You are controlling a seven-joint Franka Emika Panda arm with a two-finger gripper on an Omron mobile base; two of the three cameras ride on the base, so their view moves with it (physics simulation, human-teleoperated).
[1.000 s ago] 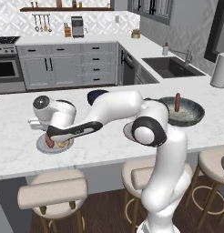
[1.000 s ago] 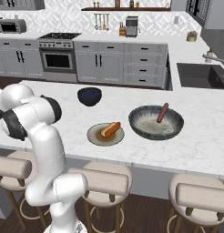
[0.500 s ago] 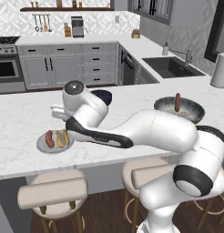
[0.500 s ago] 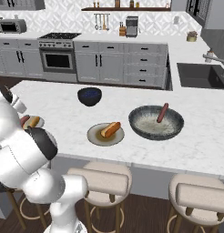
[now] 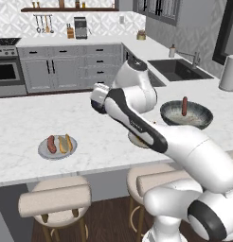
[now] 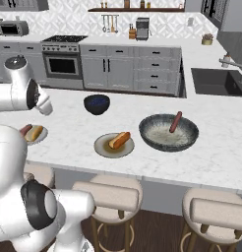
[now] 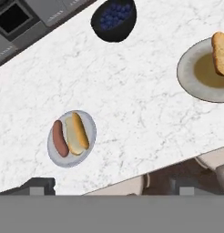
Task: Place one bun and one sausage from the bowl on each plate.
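Tool raised high above the white marble tabletop, looking down, jaws spread wide, gripping nothing. Light grey plate near the tabletop's front edge, carrying one sausage and one bun side by side, touching. Tan-centred plate well apart from it, bearing a bun alone. Wide grey bowl just beside that plate, holding a single sausage leaning against its rim. Dark navy bowl farther back on the tabletop. Padded stools tucked along the front.
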